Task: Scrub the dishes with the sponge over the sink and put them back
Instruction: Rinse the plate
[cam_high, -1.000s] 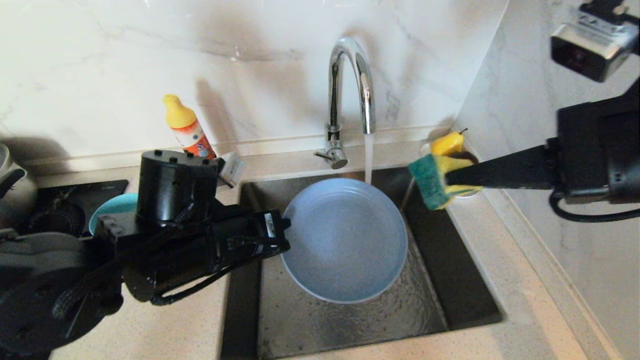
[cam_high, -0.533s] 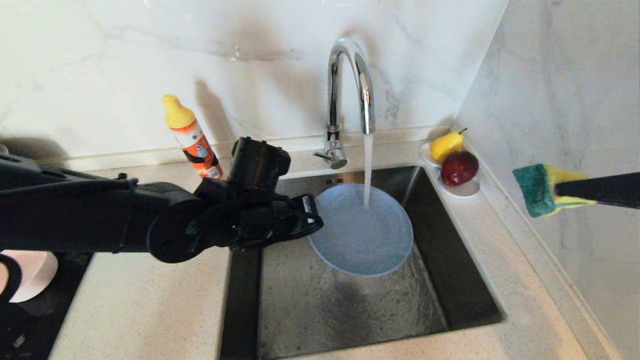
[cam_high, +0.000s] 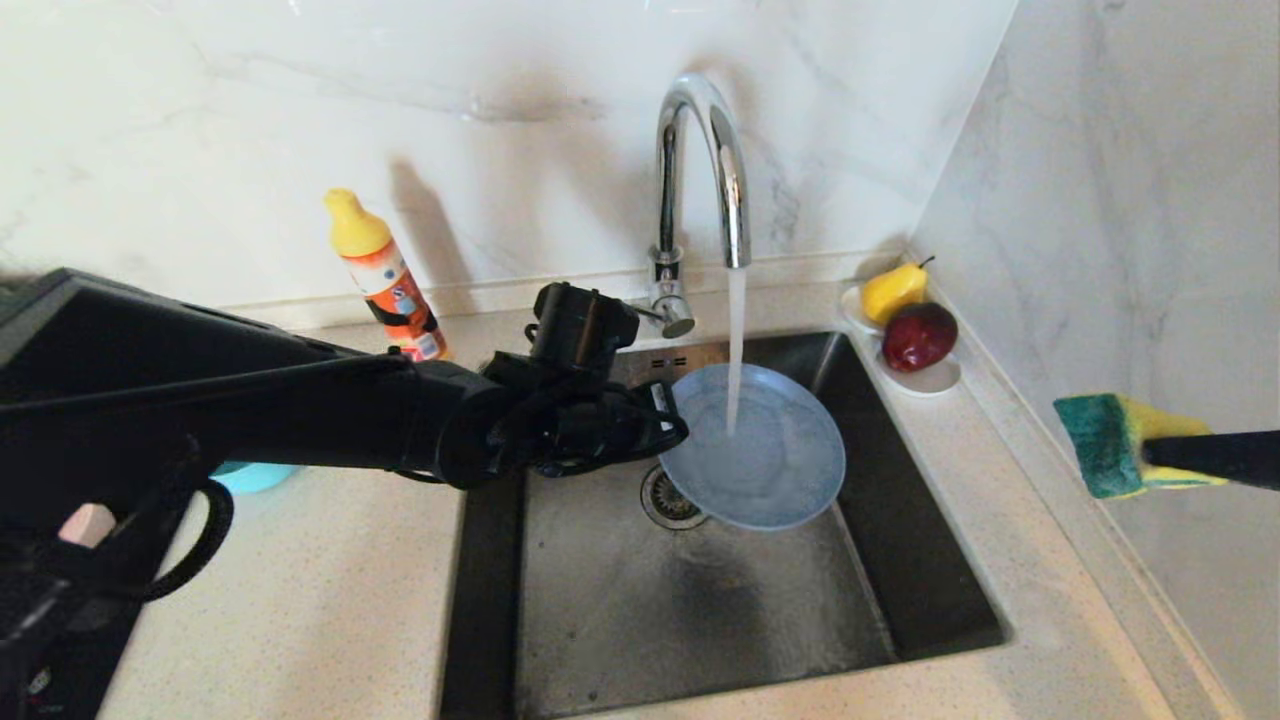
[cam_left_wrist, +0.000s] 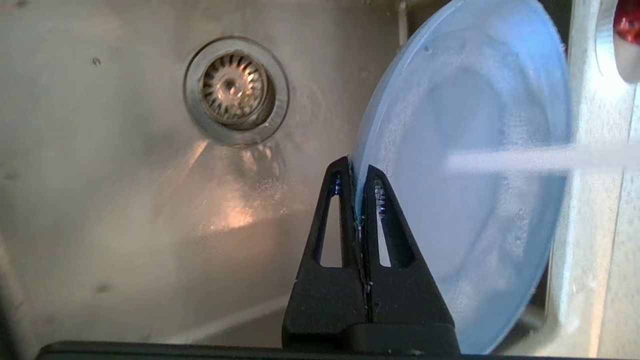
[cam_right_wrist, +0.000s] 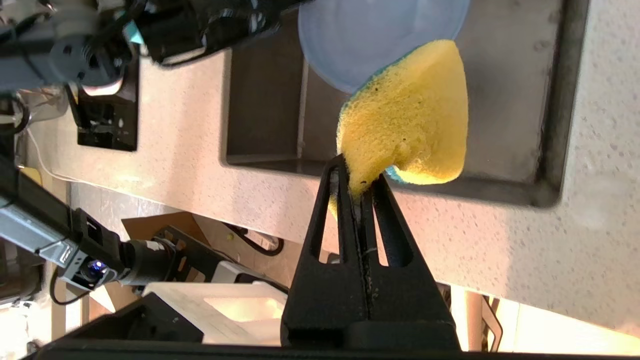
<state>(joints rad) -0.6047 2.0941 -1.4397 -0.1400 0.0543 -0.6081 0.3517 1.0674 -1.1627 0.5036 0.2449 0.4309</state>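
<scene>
So the left gripper (cam_high: 672, 425) has its jaws clamped tight on the left rim of the grey-blue plate (cam_high: 755, 450), which hangs tilted over the sink (cam_high: 900, 560), just beside the drain strainer (cam_high: 668, 497). In the left wrist view you can see the rim of the plate (cam_left_wrist: 465, 165) pinched right between the two fingertips (cam_left_wrist: 377, 185), with the rest of the dish sticking out past them. Water from the chrome tap (cam_high: 700, 170) is running straight onto the plate's face.

The right gripper (cam_right_wrist: 357, 182) is off to the right, up over the desk (cam_high: 1060, 620) near the side wall and well apart from the plate. Its jaws are squeezed together on the sponge (cam_high: 1115, 443), biting one narrow corner so most of the sponge (cam_right_wrist: 407, 125) bulges out beyond the tips, green face pointing toward the sink.

Behind the left arm there's an orange bottle (cam_high: 385, 275) with a yellow cap on the desk. A saucer (cam_high: 925, 378) with a pear (cam_high: 893, 290) and apple (cam_high: 918, 335) sits at the sink's back right corner. A bit of the teal bowl (cam_high: 250, 477) peeks out under the left arm.
</scene>
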